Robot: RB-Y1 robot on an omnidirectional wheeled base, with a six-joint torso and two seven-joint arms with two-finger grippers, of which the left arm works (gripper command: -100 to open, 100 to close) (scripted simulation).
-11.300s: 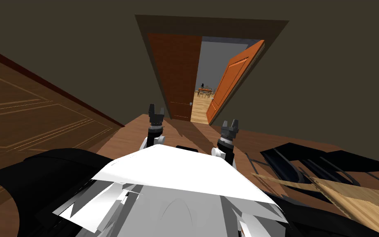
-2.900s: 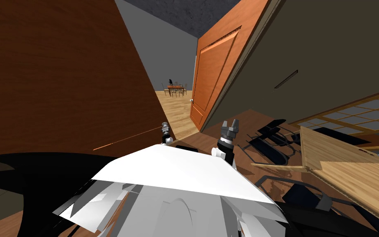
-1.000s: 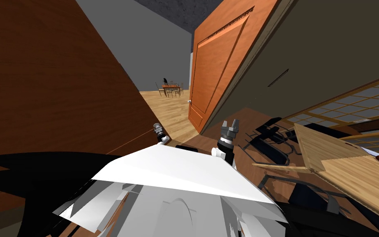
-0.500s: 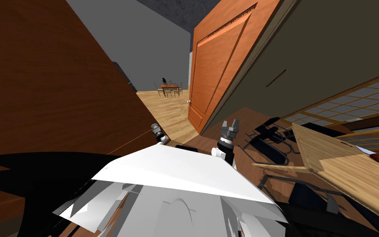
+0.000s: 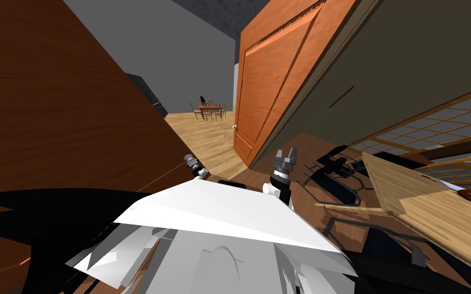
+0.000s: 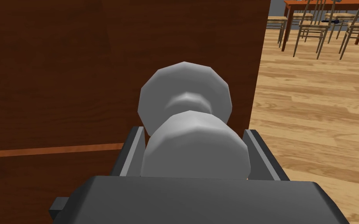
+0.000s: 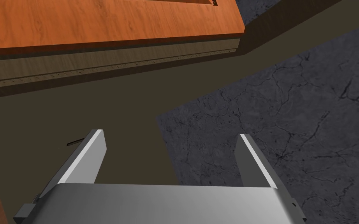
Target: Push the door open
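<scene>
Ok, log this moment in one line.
left end effector: shut on grey door knob | dark brown door: ajar, wood floor beyond its edge | right end effector: open, holding nothing

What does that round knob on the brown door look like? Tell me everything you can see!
The knob is plain light grey and faceted: a round plate on the dark brown door, a thin neck, then a fat rounded handle. It sits near the door's free edge. The left gripper presses its sides with both fingers.
</scene>
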